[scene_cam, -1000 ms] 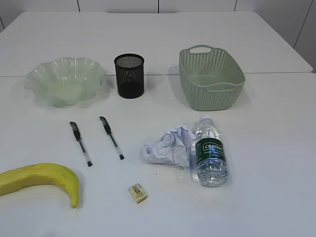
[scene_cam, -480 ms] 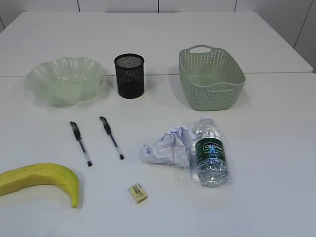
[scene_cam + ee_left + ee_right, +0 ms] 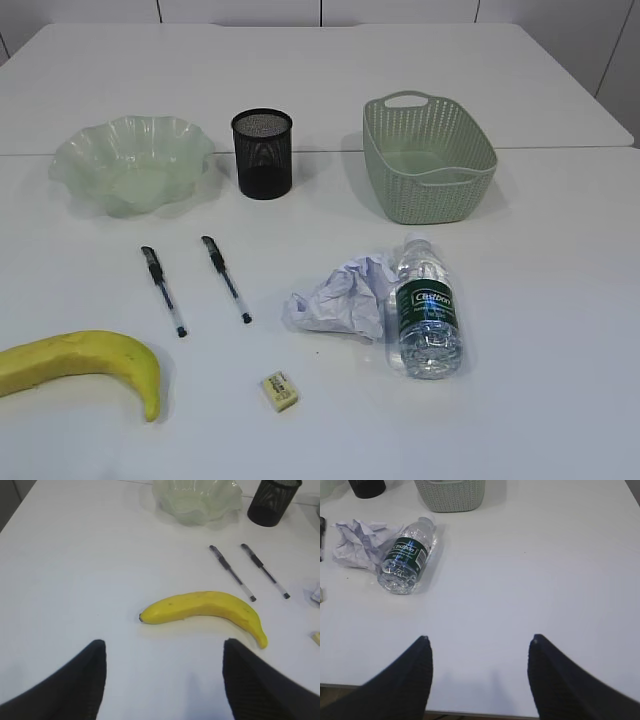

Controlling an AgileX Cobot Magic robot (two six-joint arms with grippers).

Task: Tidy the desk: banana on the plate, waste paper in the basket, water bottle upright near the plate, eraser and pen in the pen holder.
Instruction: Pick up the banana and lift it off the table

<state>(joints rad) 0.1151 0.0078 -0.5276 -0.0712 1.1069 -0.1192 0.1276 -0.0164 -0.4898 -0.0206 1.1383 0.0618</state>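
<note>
Nothing has moved: banana (image 3: 205, 609) and bottle (image 3: 405, 556) lie untouched; left end effector (image 3: 164, 680) and right end effector (image 3: 480, 677) stay released, empty.

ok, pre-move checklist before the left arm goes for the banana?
1. Left gripper open, nothing held: ok.
2. Banana lying free on the table, ahead of the jaws: ok.
3. Plate empty, ready to receive: ok.
4. Two pens lie between banana and plate, in the likely carry path: not ok, lift high.
5. Right gripper open, apart from the water bottle: ok.
6. Bottle upright: not ok, it lies on its side against the waste paper.
</note>
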